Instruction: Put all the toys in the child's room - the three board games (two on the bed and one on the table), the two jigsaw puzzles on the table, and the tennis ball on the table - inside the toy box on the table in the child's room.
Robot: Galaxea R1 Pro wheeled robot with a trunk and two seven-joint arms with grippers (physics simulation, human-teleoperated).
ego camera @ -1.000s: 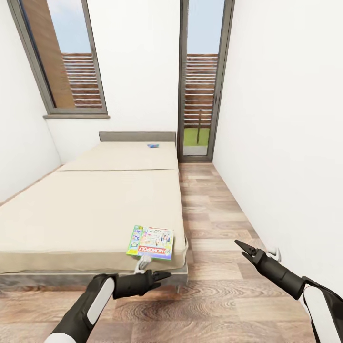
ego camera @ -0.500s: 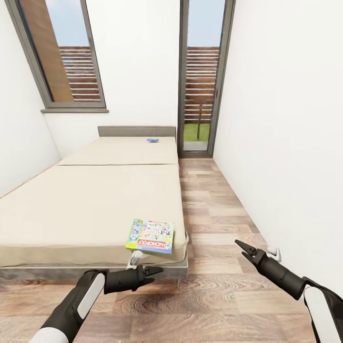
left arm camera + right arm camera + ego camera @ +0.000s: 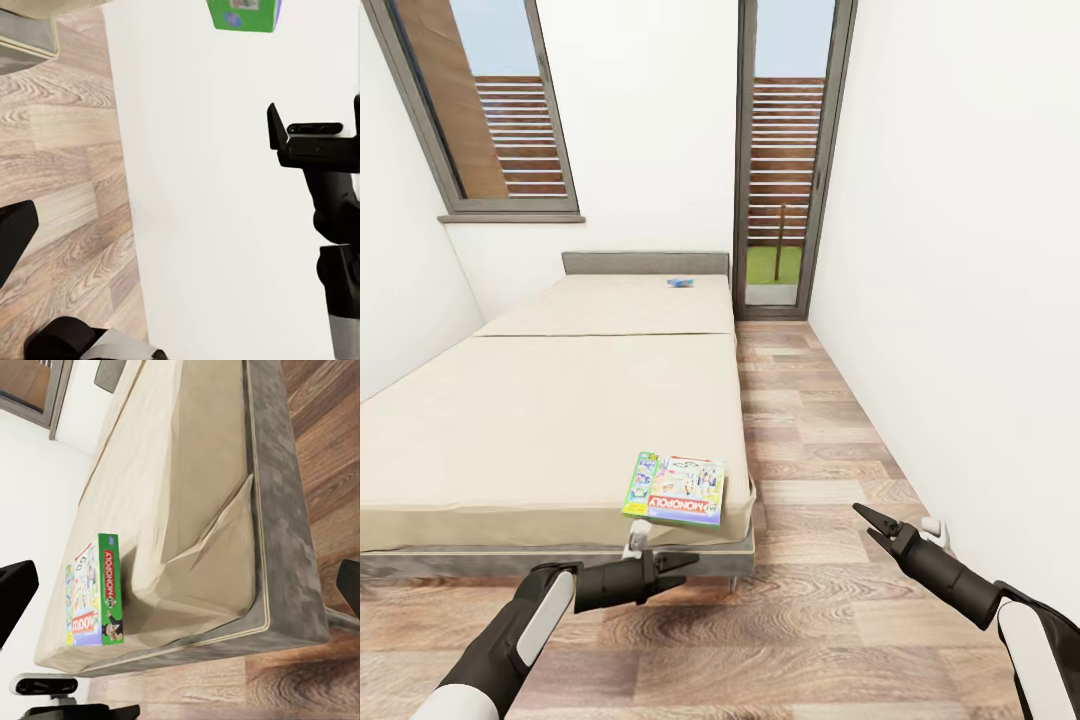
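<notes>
Monopoly board game [image 3: 675, 489] flat on the bed [image 3: 550, 420], at its near corner, about 12 o'clock from the left gripper [image 3: 678, 562]. Small blue board game [image 3: 680, 282] far off on the rear panel, near the headboard [image 3: 645, 262]. Left gripper parted, empty, low before the bed frame. Right gripper [image 3: 865, 520] at 3 o'clock over the wood floor [image 3: 810, 440], wide open, holding nothing.
</notes>
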